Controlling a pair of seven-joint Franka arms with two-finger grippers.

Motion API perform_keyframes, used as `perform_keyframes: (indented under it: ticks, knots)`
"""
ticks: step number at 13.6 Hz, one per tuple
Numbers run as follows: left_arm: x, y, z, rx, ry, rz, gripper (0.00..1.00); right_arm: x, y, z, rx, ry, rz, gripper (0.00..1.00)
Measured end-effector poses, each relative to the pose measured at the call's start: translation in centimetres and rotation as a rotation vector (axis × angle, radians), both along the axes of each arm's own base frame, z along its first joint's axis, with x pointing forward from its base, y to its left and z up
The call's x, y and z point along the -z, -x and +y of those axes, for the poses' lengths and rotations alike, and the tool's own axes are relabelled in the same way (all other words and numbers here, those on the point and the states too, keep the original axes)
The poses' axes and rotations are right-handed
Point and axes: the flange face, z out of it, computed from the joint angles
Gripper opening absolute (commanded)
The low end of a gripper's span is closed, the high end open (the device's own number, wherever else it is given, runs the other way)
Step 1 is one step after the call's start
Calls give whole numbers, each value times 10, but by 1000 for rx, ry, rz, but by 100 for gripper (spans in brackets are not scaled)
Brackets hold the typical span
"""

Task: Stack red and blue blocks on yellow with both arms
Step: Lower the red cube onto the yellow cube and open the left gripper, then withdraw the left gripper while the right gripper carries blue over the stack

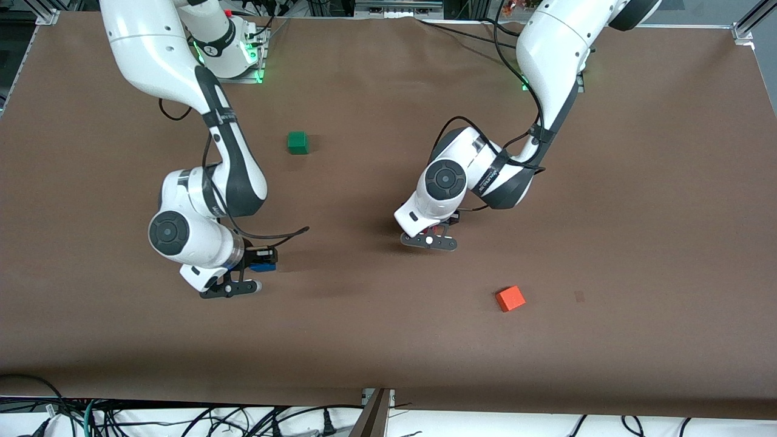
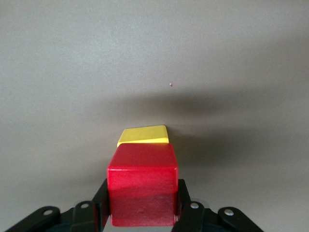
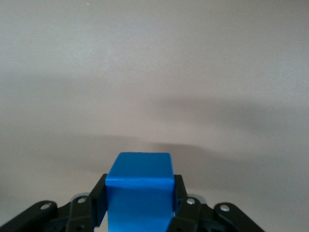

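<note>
- Red block (image 2: 142,186): plain matte cube, clamped in the left gripper (image 2: 143,212) just above the yellow block (image 2: 144,135), center of the front frame.
- Blue block (image 3: 139,193): same size, pinched by the right gripper (image 3: 139,215), lower left of the frame.
- One green cube (image 1: 297,142), one orange cube (image 1: 510,298) sit on the table (image 1: 637,212).
- Arm lettering's unreadable.

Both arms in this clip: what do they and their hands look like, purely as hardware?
The left arm and right arm are glossy white rounded shells with dark grey joint sections and round dark grey joint caps. Black cables run along each, strapped on. Green lights glow at both bases. The left hand and right hand are black, two-fingered, with silver screws on their black bodies.
</note>
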Motion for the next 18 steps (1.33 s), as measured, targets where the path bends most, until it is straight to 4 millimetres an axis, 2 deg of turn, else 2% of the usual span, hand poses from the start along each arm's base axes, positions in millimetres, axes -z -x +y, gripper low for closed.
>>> perform_keyframes:
  ticks: [2, 3, 4, 7, 8, 9, 11, 12, 14, 16, 18]
  knots:
    - [0, 1, 0, -5, -2, 2, 0, -29, 4, -1, -4, -9, 15, 29]
    - [0, 1, 0, -6, -3, 2, 27, -46, 6, -3, -4, -14, 20, 29]
    - [0, 1, 0, -9, -3, 2, 99, -64, 9, -6, -4, -19, 25, 29]
    - [-1, -2, 3, -38, -7, 0, 100, -121, 17, -14, -11, -35, 50, 29]
    - [-7, -6, 6, -48, -10, -2, 100, -144, 20, -16, -17, -39, 63, 29]
    - [-20, -11, 11, -60, -21, 6, 100, -166, 21, -18, -23, -43, 70, 30]
    - [-68, -33, 33, -98, -47, 25, 100, -196, 22, -21, -30, -48, 68, 29]
    - [-97, -46, 54, -129, -59, 35, 100, -200, 23, -20, -26, -50, 66, 29]
    - [-150, -79, 113, -216, -56, 21, 100, -200, 24, -7, 34, -57, 74, 30]
    - [-186, -109, 186, -274, -34, -12, 100, -198, 29, 30, 98, -68, 87, 30]
    - [-198, -128, 255, -284, -22, -26, 100, -192, 36, 81, 154, -74, 84, 30]
